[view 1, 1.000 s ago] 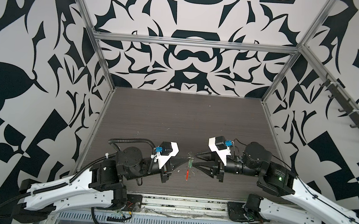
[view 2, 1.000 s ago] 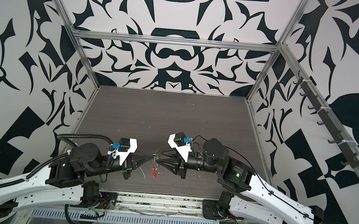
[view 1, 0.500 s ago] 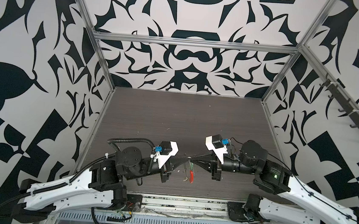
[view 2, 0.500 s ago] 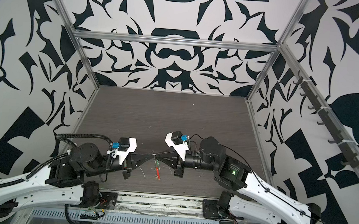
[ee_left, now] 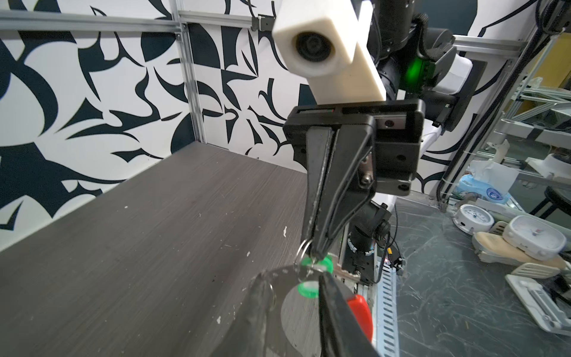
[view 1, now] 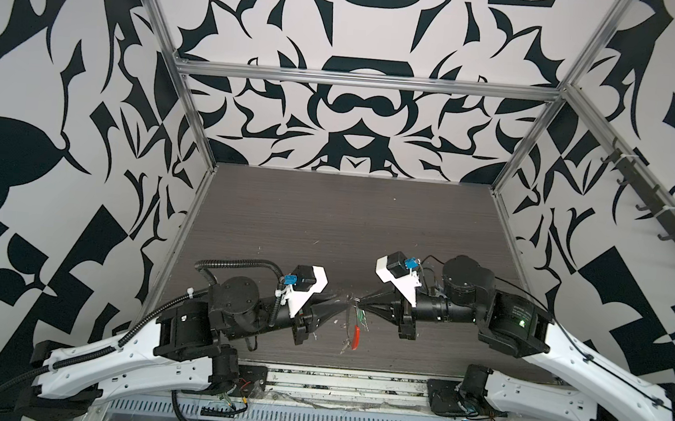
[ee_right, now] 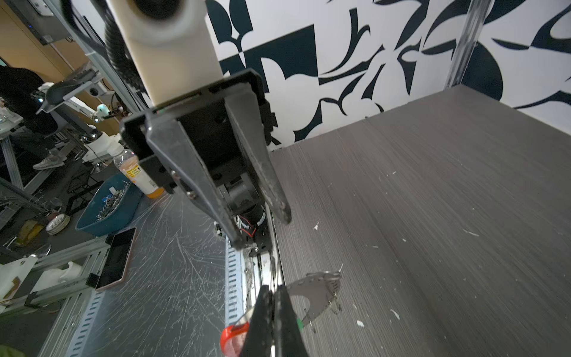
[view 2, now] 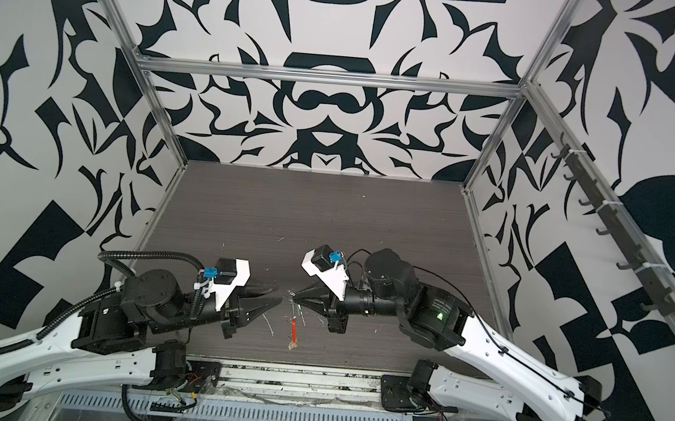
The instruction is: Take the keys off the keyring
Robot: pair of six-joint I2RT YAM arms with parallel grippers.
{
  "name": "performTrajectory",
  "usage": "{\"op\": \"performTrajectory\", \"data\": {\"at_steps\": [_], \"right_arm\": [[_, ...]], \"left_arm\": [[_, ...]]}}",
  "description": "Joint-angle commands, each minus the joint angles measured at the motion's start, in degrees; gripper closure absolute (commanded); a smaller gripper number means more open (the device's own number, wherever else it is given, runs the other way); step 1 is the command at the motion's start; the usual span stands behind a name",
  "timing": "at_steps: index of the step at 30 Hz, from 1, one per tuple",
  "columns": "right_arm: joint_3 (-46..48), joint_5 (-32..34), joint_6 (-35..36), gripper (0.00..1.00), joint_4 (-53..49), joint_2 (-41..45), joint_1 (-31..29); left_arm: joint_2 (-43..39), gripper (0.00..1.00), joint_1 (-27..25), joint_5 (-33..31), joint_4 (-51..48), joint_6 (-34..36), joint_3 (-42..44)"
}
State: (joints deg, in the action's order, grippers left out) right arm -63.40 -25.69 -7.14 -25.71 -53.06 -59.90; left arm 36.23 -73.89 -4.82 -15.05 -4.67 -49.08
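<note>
Right gripper (ee_left: 315, 251) is pinched tight, both black fingers pressed together on the top of the keyring (view 1: 355, 338); the bite sits right beside the green-tagged key (ee_left: 308, 290), and whether the pads also catch that key's metal is too small to tell; the hoop hangs down from that grip, a very thin thing, seen nearly edge-on in both top views; a red plastic key tag shows beside the lower stretch, with a yellowish speck, the yellow tag (view 2: 291, 345) by the look of it, at the very bottom; whether that low end touches the tabletop (view 1: 326, 227) I cannot tell. Across the gap, left gripper (ee_right: 260, 229) faces it tip to tip, fingers spread apart with nothing between them; its tips sit just beside the hoop's top, not gripping it. Both arms (view 1: 588, 379) reach in low from the near edge and meet over the front middle of the dark wood-grain surface, which is scattered with white flecks (ee_right: 315, 226); black-and-white patterned walls (view 1: 355, 130) close in the back and sides.
</note>
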Motion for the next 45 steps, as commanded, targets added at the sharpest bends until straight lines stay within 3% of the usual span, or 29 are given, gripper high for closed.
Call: {"op": "performTrajectory", "data": {"at_steps": [1,7,15,40,45], "right_arm": [[-6.4,0.2,3.7,1.00,-8.7,-1.2,0.4],[-13.0,-1.3,6.6,1.00,-17.1,-5.6,0.3],[-17.3,-2.4,9.1,1.00,-22.8,-8.8,0.4],[-18.6,-4.4,9.3,1.00,-22.6,-11.9,0.4],[-18.7,-4.5,9.5,1.00,-23.0,-12.2,0.4]], "left_arm": [[2.8,0.67,-0.1,2.8,-7.6,-0.3,-4.6],[9.0,0.65,-0.1,5.8,-12.7,0.6,-8.7],[10.1,0.70,-0.1,6.7,-15.9,0.9,-11.0],[12.1,0.86,0.2,8.1,-13.9,2.3,-10.9],[12.0,0.85,0.3,7.5,-13.9,2.5,-11.0]]}}
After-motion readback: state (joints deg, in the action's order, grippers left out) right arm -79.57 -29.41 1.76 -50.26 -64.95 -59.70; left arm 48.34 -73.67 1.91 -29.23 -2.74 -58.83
